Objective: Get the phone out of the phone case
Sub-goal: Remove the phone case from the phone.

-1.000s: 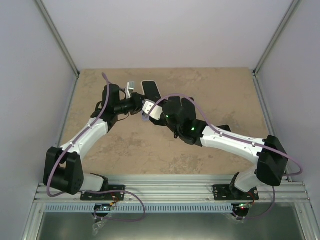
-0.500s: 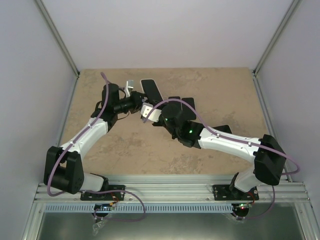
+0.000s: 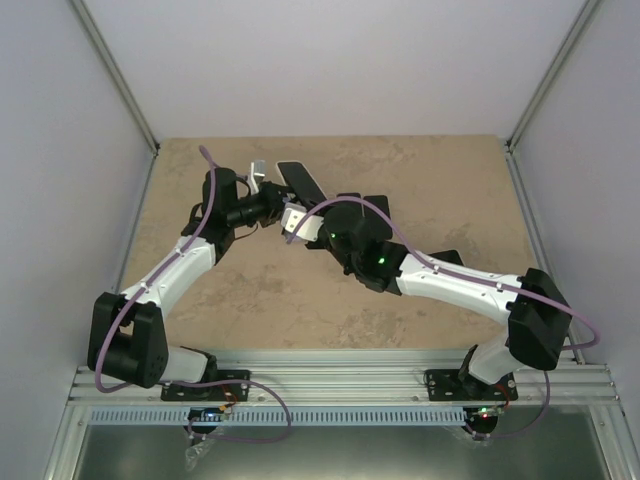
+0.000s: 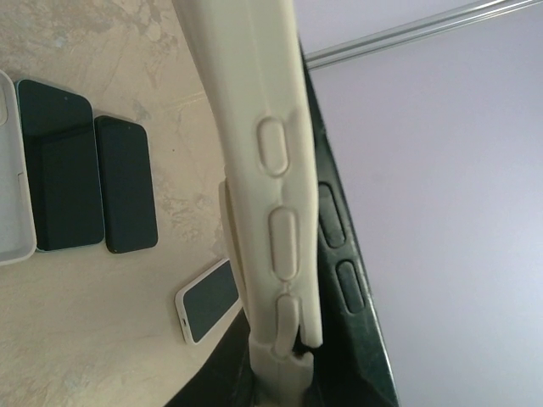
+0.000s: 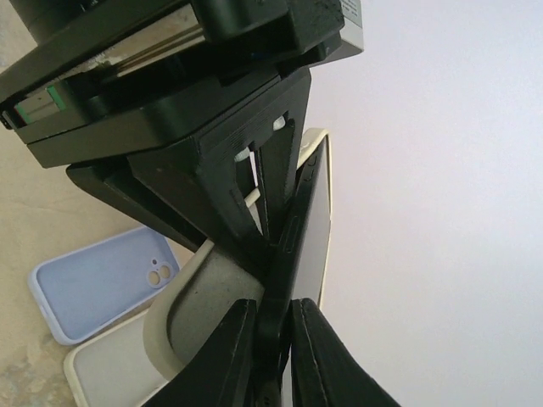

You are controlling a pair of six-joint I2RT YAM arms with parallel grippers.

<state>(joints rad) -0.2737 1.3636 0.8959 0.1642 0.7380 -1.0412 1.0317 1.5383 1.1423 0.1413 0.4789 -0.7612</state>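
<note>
Toward the desk's [image 3: 450, 190] 11 o'clock, the left gripper [image 3: 272, 200] clamps the case [image 4: 267, 144] while the right gripper [image 5: 276, 339] pinches the phone [image 3: 300, 180] edgewise.

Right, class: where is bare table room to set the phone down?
Bare: far right corner of the table and near middle between left arm and right arm. Crowded: where left gripper and right gripper clamp phone case and phone.

Phones, four: teal-rimmed phone [image 4: 59, 170], dark phone [image 4: 125, 182], white phone [image 4: 208, 298] on the table [image 4: 102, 339]; black phone [image 4: 335, 254] above it. Cases, three: cream case [image 4: 263, 127], blue case [image 5: 93, 284], white case [image 5: 110, 377].
</note>
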